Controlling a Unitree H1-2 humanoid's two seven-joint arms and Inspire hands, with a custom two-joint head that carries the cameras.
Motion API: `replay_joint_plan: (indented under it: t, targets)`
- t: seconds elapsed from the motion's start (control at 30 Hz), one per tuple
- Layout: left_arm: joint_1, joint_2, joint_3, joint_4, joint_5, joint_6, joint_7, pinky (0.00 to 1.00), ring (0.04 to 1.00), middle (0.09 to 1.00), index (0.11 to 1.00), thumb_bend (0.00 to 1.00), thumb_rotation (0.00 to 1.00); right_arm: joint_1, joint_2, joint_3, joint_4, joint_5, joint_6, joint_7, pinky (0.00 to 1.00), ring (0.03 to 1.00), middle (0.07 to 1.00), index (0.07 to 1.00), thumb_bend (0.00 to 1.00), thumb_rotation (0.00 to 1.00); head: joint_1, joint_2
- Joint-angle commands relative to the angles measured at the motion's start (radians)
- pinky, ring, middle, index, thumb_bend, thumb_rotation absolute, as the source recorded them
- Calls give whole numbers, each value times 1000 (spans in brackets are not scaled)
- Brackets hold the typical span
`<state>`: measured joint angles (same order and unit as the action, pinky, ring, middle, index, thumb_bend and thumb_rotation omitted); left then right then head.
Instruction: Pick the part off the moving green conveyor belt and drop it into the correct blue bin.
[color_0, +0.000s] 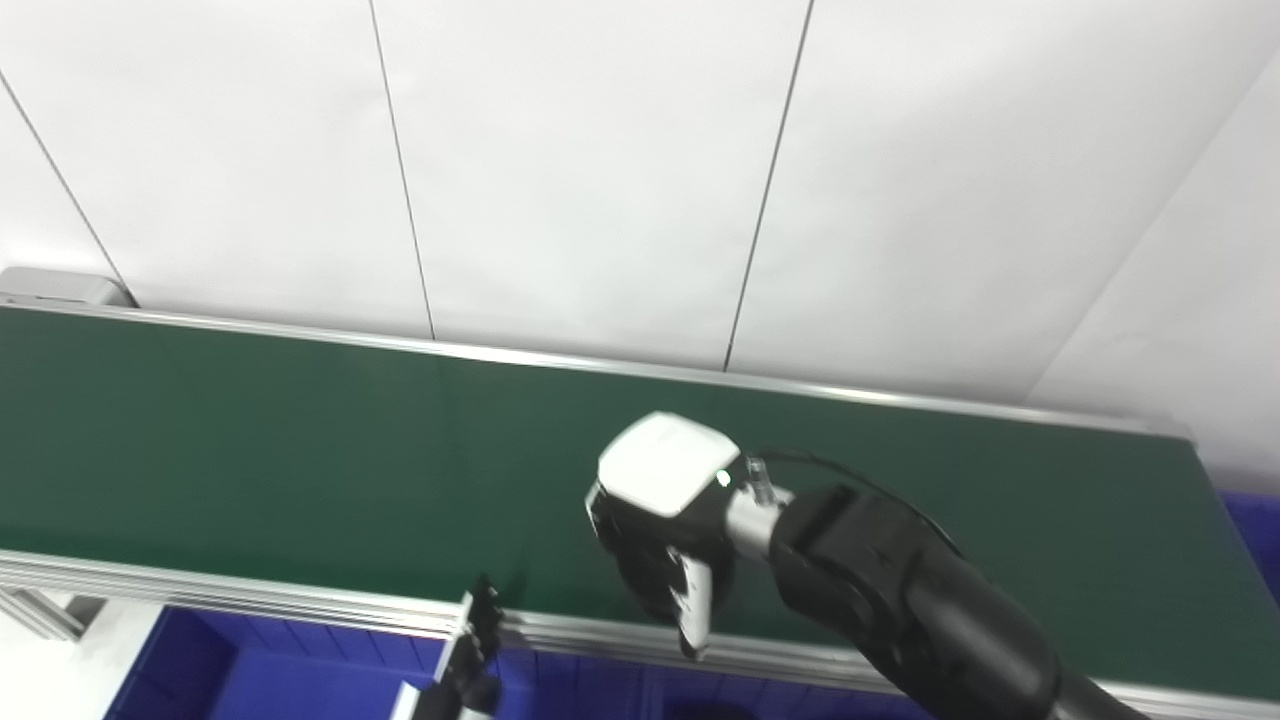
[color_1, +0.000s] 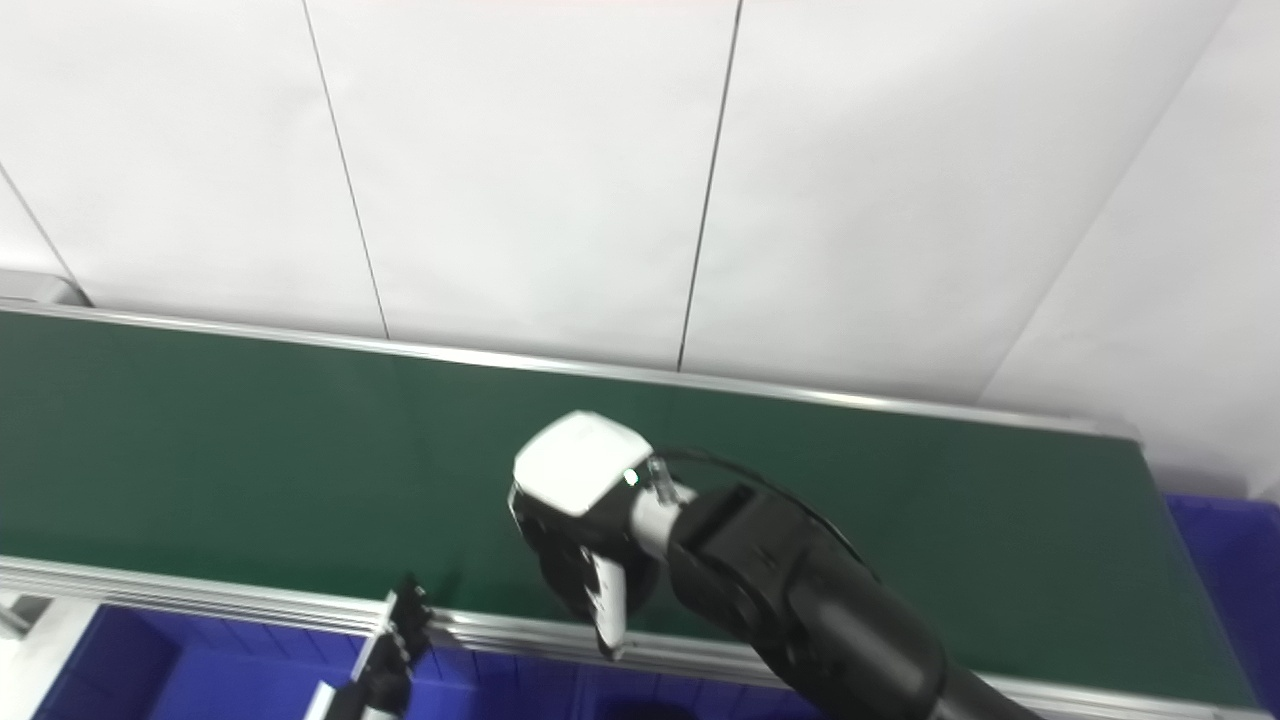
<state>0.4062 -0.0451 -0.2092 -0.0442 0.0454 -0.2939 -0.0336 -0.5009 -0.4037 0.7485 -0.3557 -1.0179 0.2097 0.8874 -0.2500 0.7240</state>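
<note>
The green conveyor belt (color_0: 300, 440) runs across the view, and no part shows on its bare surface. My right hand (color_0: 665, 525) hovers over the belt's near side, its white back facing up and its fingers curled down toward the front rail. Whatever lies under its palm is hidden, so I cannot tell whether it holds a part. Only the top of my left hand (color_0: 470, 650) pokes up at the bottom edge, in front of the rail and over a blue bin (color_0: 260, 670). Its fingers (color_0: 486, 605) are stretched upward with nothing in them.
An aluminium rail (color_0: 250, 595) edges the belt's near side and another (color_0: 500, 355) its far side. Blue bins sit below the front rail, and one more bin (color_0: 1255, 525) stands past the belt's right end. White wall panels rise behind the belt.
</note>
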Motion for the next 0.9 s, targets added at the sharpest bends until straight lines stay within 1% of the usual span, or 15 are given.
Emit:
replay_joint_plan:
  t: [0.0, 0.07, 0.1, 0.17, 0.2, 0.27, 0.37, 0.53, 0.57, 0.67, 0.7, 0.77, 0.8, 0.83, 0.87]
  targets:
    - [7, 7, 3, -39, 9, 0, 0, 1000, 1000, 1000, 1000, 720, 954, 8, -21, -34, -85, -14, -22, 37, 308, 413, 535, 494, 515, 0, -25, 21]
    - [13, 14, 12, -60, 0, 16, -6, 1000, 1000, 1000, 1000, 723, 960, 64, -36, -54, -135, -13, -14, 77, 292, 410, 533, 494, 516, 0, -50, 41]
    - [16, 19, 17, -75, -7, 28, -10, 1000, 1000, 1000, 1000, 724, 961, 90, -38, -65, -157, -12, -12, 93, 272, 408, 530, 493, 516, 0, -77, 61]
    - [18, 27, 25, -95, -53, 54, -27, 1000, 1000, 1000, 1000, 728, 945, 136, -46, -76, -188, -24, -21, 116, 240, 405, 527, 494, 517, 0, -93, 74]
    - [18, 33, 28, -109, -72, 71, -34, 1000, 1000, 1000, 1000, 731, 934, 160, -46, -82, -207, -34, -20, 135, 229, 403, 525, 598, 522, 0, -107, 87]
    - [18, 45, 33, -137, -94, 105, -45, 1000, 1000, 1000, 1000, 760, 928, 203, -41, -98, -250, -51, -7, 182, 241, 403, 528, 683, 526, 0, -123, 104]
    - [18, 65, 41, -177, -86, 145, -46, 1000, 1000, 1000, 1000, 774, 923, 268, -24, -134, -312, -64, 6, 227, 232, 400, 527, 701, 527, 0, -143, 137]
    - [14, 84, 55, -217, -81, 193, -51, 990, 1000, 1000, 1000, 752, 941, 395, 11, -205, -387, -95, 3, 258, 247, 400, 532, 680, 524, 0, -156, 155]
    - [12, 84, 60, -220, -79, 198, -50, 972, 1000, 1000, 1000, 738, 943, 418, 18, -220, -393, -104, 2, 259, 273, 403, 540, 685, 522, 0, -155, 158]
    - [8, 86, 67, -224, -54, 206, -45, 963, 1000, 1000, 1000, 735, 960, 486, 30, -279, -384, -123, -18, 196, 283, 405, 542, 661, 522, 0, -152, 159]
    - [7, 89, 68, -223, -53, 206, -49, 964, 1000, 1000, 1000, 735, 962, 511, 29, -299, -381, -143, -36, 151, 283, 405, 542, 655, 522, 0, -150, 159]
    - [7, 92, 70, -221, -57, 205, -55, 973, 1000, 1000, 1000, 720, 969, 545, 30, -323, -377, -174, -66, 89, 274, 441, 502, 704, 530, 0, -147, 157]
    - [7, 92, 71, -221, -59, 204, -57, 983, 1000, 1000, 1000, 717, 967, 558, 31, -333, -375, -183, -78, 68, 299, 449, 498, 714, 531, 0, -147, 157]
    - [8, 93, 71, -220, -60, 203, -58, 992, 1000, 1000, 1000, 716, 964, 575, 32, -343, -376, -206, -91, 46, 384, 522, 594, 726, 636, 37, -142, 154]
    - [8, 94, 71, -219, -61, 203, -59, 997, 1000, 1000, 1000, 718, 962, 588, 33, -351, -376, -223, -101, 30, 524, 638, 693, 745, 761, 221, -142, 154]
